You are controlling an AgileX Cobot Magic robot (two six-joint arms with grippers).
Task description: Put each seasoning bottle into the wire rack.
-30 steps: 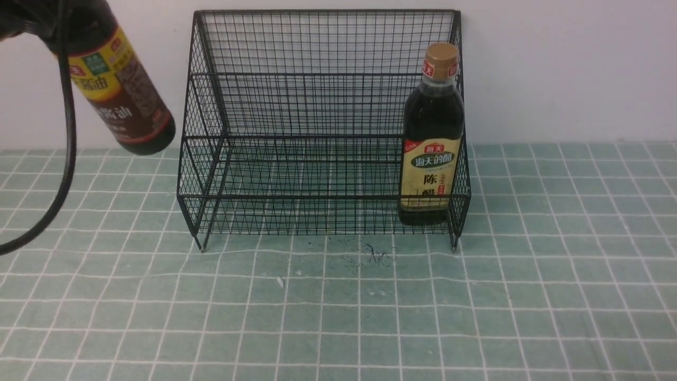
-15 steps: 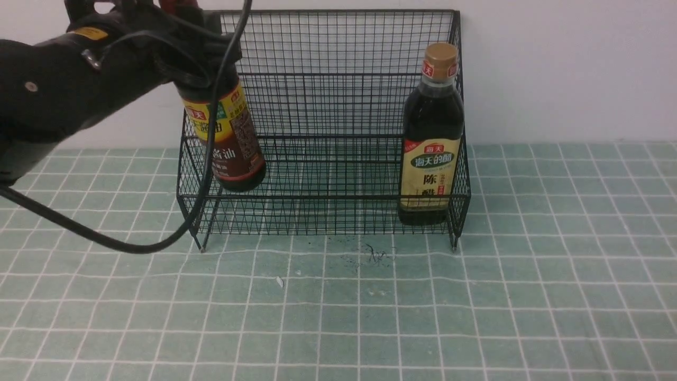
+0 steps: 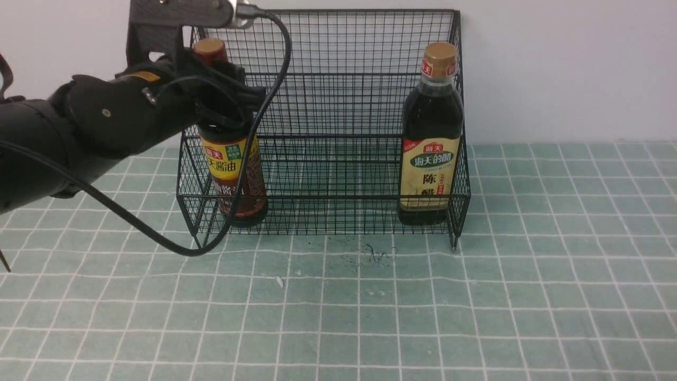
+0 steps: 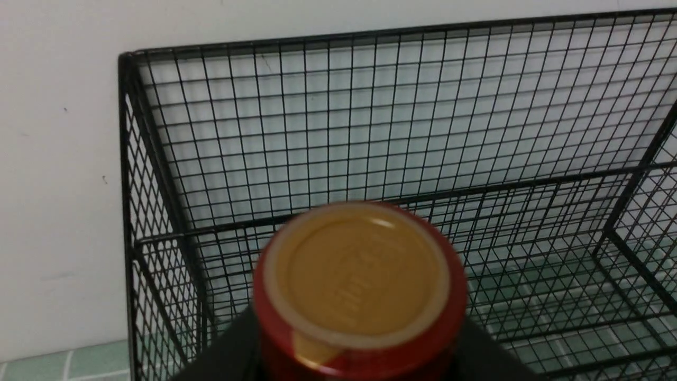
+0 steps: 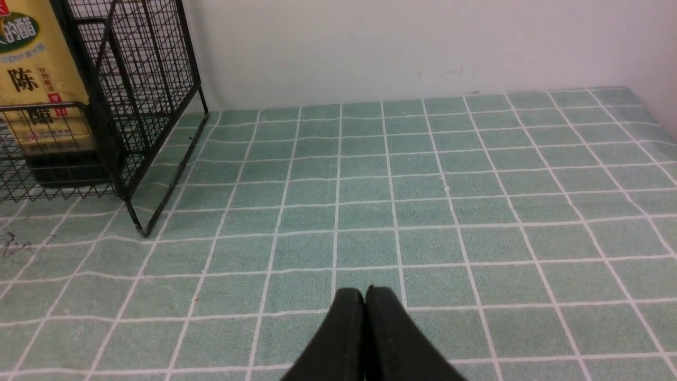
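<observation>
The black wire rack point(image 3: 328, 106) stands against the wall. The broader bottle with tan cap and cream-yellow label point(image 3: 431, 143) stands upright at the rack's right end; it also shows in the right wrist view point(image 5: 37, 90). My left gripper point(image 3: 222, 103) is shut on the neck of the reddish-necked bottle with yellow-and-brown label point(image 3: 235, 174), which is upright at the rack's left end with its base at the bottom tier. Its cap point(image 4: 359, 275) fills the left wrist view in front of the rack point(image 4: 402, 137). My right gripper point(image 5: 365, 296) is shut and empty above the tablecloth.
A green checked tablecloth point(image 3: 370, 317) covers the table. A white wall point(image 3: 555, 69) stands just behind the rack. The left arm's black cable point(image 3: 158, 241) loops down in front of the rack's left corner. A small dark smudge point(image 3: 373, 255) marks the cloth.
My left arm has swung right from the far left and lowered the reddish-necked bottle, turning it upright, down into the rack's left end. The other bottle has not moved.
</observation>
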